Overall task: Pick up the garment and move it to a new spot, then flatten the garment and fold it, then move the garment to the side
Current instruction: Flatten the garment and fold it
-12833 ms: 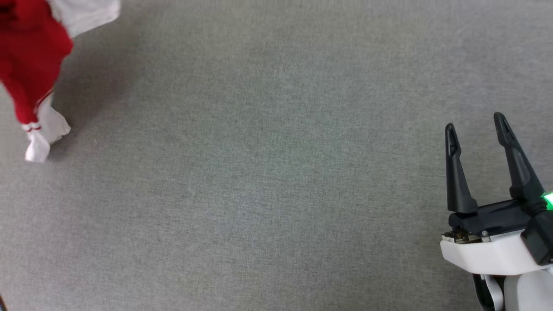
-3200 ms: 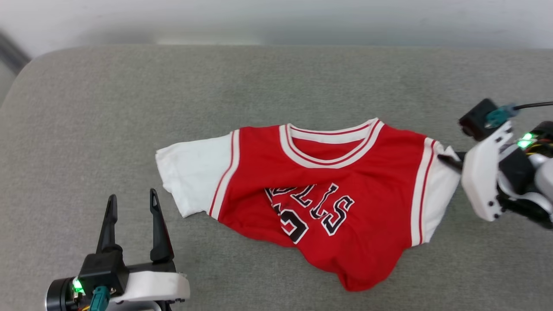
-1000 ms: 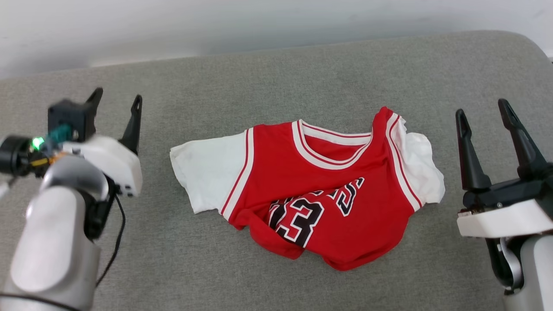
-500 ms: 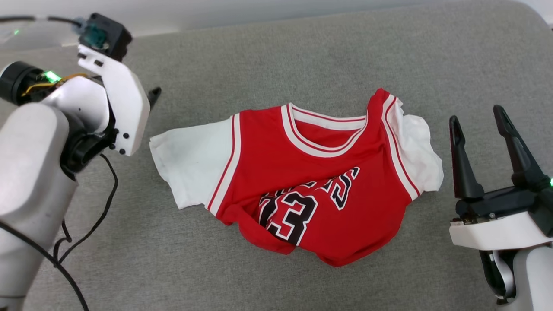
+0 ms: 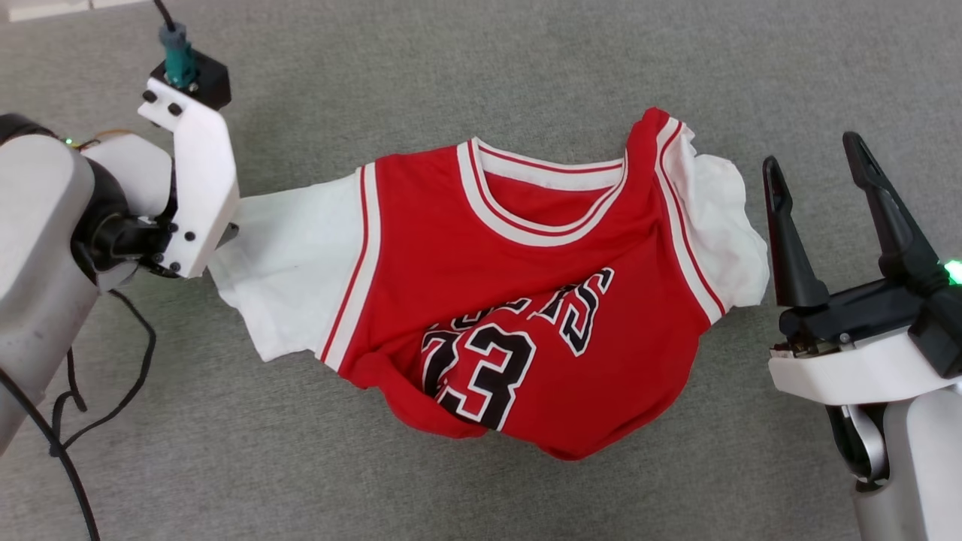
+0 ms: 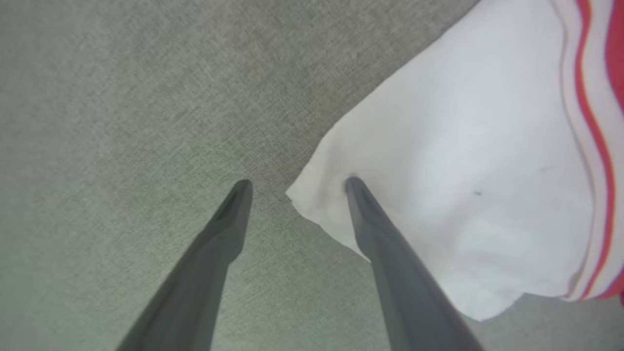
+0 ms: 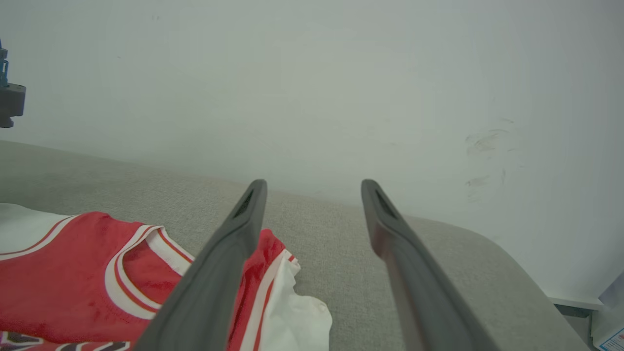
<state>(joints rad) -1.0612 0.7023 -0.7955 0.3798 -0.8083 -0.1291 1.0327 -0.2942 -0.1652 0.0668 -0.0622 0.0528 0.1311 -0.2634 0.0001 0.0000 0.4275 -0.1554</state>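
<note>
Red garment rumpled as before, left gripper now lowered wide open astride its sleeve corner, right gripper open, empty

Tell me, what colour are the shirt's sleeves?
White; the sleeves show best in the head view.

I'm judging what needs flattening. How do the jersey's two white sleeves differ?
The left sleeve lies spread flat; the right sleeve is bunched, with the red shoulder folded over it. The open left hand has one finger on the left sleeve's corner; the open right hand stands beside the right sleeve, gripping nothing. Both sleeves are white, edged with red-and-white stripes, and rest on the grey cushion.
</note>
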